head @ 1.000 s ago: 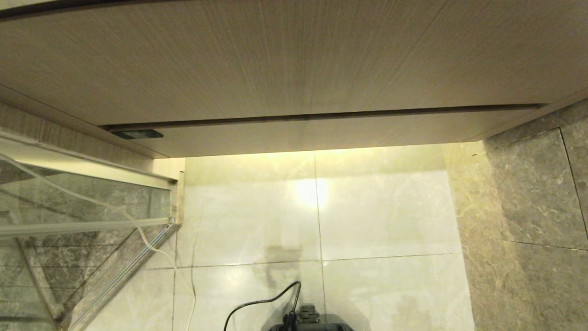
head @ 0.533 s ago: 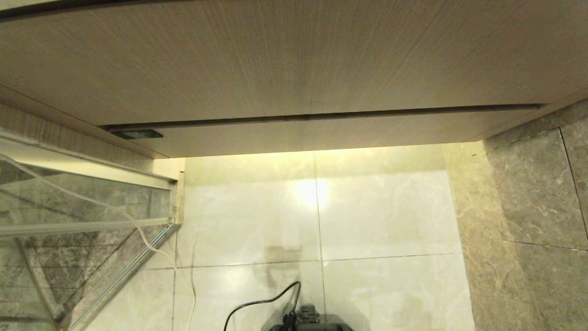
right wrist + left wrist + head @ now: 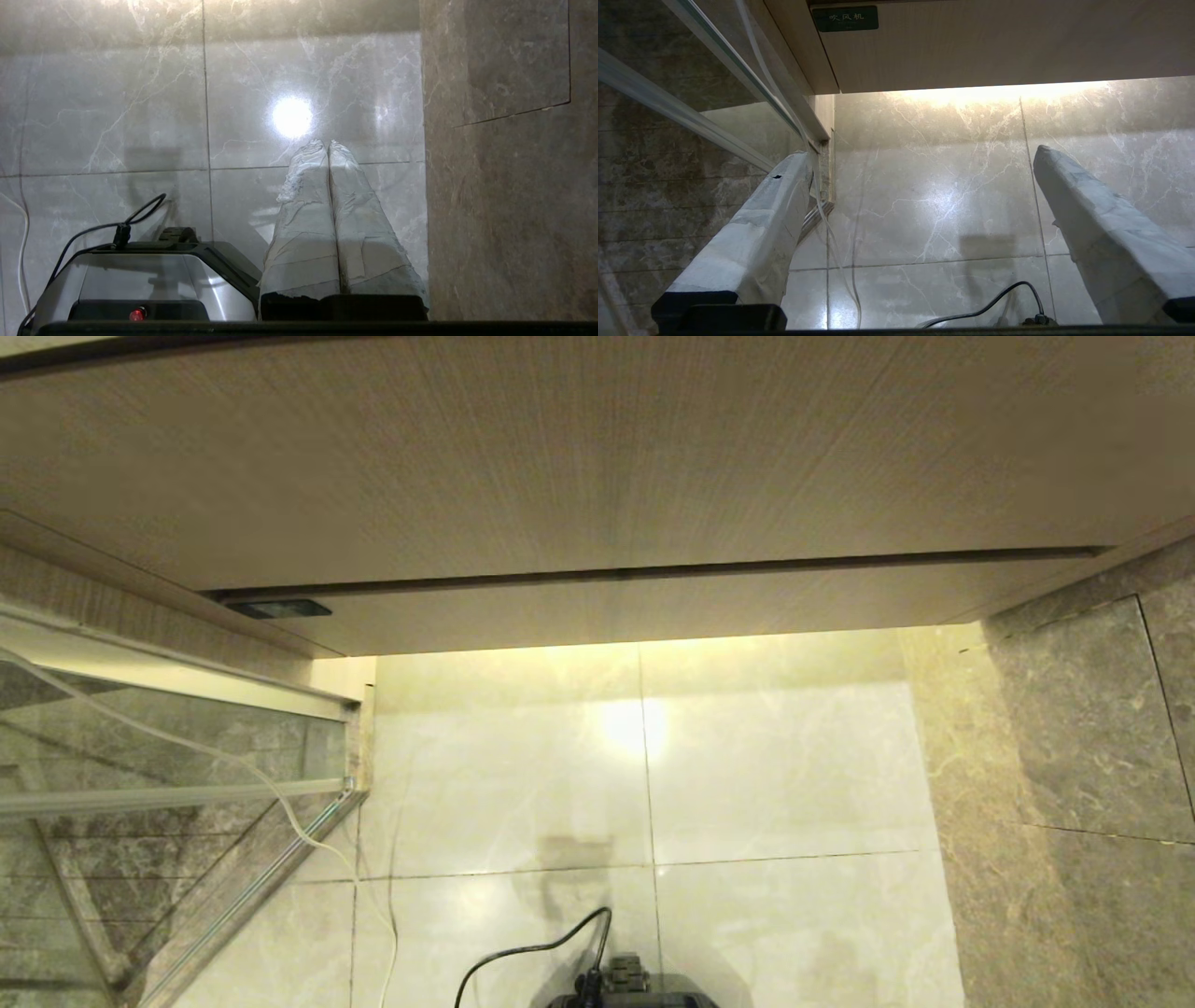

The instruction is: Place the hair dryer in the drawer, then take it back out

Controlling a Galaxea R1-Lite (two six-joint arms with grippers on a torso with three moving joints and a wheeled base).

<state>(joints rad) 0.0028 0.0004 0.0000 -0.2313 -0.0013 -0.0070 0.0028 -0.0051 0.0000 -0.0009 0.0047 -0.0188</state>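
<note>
Nearest, at the bottom centre of the head view, the robot's base [image 3: 624, 989] with a black cable [image 3: 523, 954] looping up from it sits on the pale marble floor [image 3: 784, 775].

Right gripper [image 3: 328, 144]: jaws pressed flat together, holding nothing, pointing down at the floor beside the base. Judged a rest pose, since nothing lies within reach.

Left gripper [image 3: 920, 158]: jaws spread wide, empty, also aimed at the floor. Probably readied for a grasp or pull.

Left of frame, a glass partition [image 3: 140, 775] with a thin white cord [image 3: 280, 803] trailing down it.

Farther, across the upper half, the drawer [image 3: 644, 607] reads as a shut, handleless wood-grain front under a taller wood-grain panel [image 3: 560, 457]; a small dark label [image 3: 845, 17] marks its left corner.

Hair dryer: not visible in any view; whether it is in the shut drawer or elsewhere cannot be told.
</note>
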